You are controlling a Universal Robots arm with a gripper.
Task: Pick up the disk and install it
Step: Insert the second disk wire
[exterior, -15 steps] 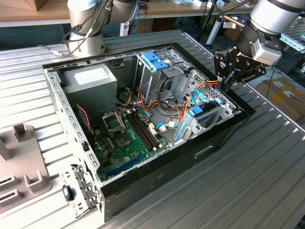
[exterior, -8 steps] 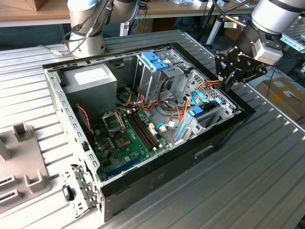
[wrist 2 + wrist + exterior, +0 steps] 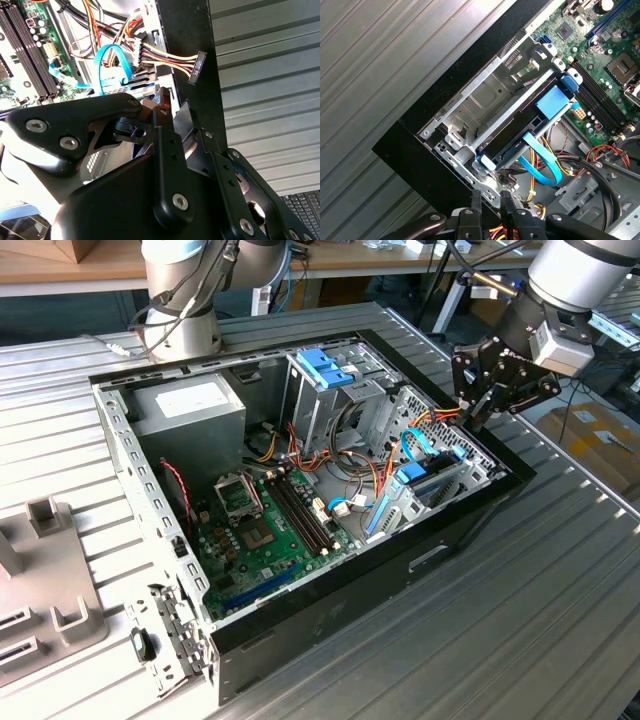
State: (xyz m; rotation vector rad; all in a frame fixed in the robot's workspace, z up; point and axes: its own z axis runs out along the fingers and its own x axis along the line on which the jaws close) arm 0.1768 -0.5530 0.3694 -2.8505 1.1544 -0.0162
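Observation:
The disk stands on edge in the drive bay at the exterior view's right end of the open computer case. In the first wrist view the disk is a dark slab in a light-blue frame, with a blue tab at one end and a blue ribbon cable beside it. My gripper hovers above the case's rim near that bay, apart from the disk. Its fingertips stand a narrow gap apart with nothing between them. In the second wrist view the gripper is over the black case wall.
A metal cage with a blue top rises mid-case, a grey box with a white sticker to its left. The motherboard and loose coloured cables fill the floor. A power connector hangs over the rim. A grey fixture sits at the left.

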